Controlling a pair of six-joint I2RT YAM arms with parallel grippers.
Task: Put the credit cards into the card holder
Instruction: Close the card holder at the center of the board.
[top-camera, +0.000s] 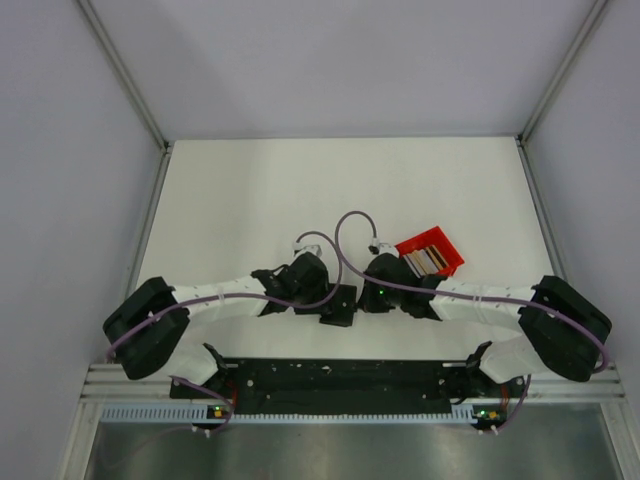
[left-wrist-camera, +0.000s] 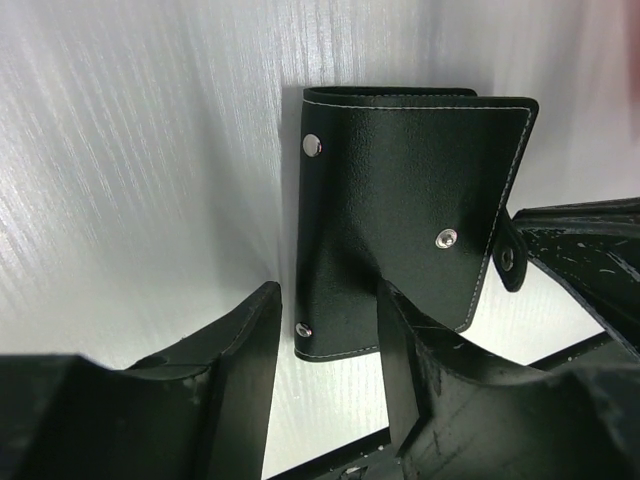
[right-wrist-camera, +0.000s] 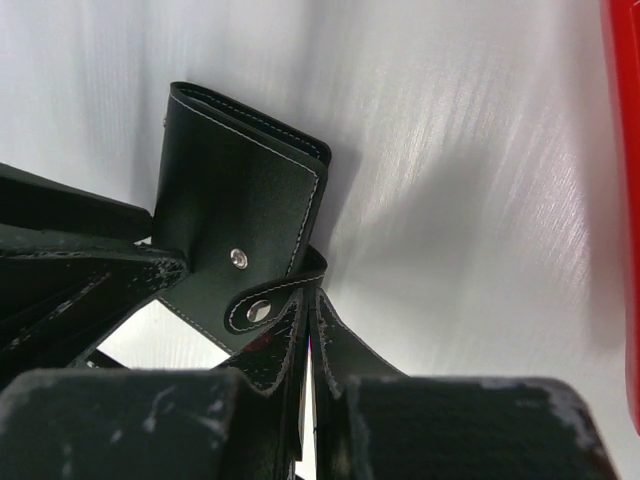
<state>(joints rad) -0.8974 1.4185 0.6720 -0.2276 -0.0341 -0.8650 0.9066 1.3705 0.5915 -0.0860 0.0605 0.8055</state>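
Note:
The black card holder (left-wrist-camera: 400, 190) stands folded on the table between my two arms, a small dark shape in the top view (top-camera: 339, 304). My left gripper (left-wrist-camera: 330, 345) is open, its fingers standing either side of the holder's lower corner with a gap on the left. My right gripper (right-wrist-camera: 312, 300) is shut on the holder's snap strap (right-wrist-camera: 262, 305), which curls round from the cover. The credit cards (top-camera: 426, 260) lie stacked in the red tray (top-camera: 443, 244), right of the right wrist.
The red tray's wall (right-wrist-camera: 625, 200) shows at the right edge of the right wrist view. White enclosure walls stand close on both sides. The black base rail (top-camera: 340, 375) runs along the near edge.

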